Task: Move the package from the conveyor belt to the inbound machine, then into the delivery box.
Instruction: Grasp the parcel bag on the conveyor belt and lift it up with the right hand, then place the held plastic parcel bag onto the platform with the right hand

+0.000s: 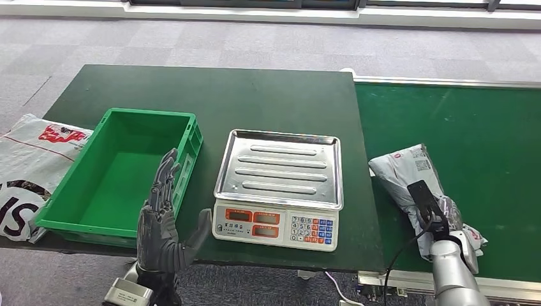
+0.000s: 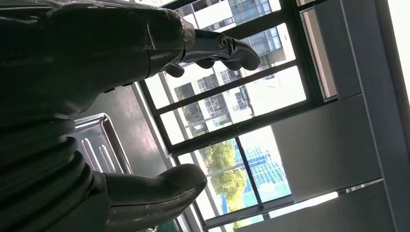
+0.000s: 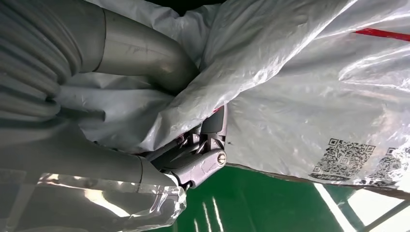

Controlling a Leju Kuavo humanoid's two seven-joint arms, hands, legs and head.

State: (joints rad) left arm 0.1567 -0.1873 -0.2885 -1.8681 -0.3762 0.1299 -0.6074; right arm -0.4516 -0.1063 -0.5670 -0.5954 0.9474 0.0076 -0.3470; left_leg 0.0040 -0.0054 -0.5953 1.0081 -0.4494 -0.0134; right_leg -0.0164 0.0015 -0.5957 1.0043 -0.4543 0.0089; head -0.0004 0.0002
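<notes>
Right wrist view: fingers (image 3: 203, 145) clamp the crinkled grey package (image 3: 300, 96), QR codes showing; left hand (image 1: 163, 223) spread, holding nothing.

large dark letters "is" read on the white bag (image 1: 29, 169) at nine o'clock; qr codes on the package (image 3: 309, 96) unreadable.

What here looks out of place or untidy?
A white bag lies at the far left of the table, hanging over its edge beside the green crate. The package on the belt is crumpled where the right robot hand grips it. The scale sits straight.
</notes>
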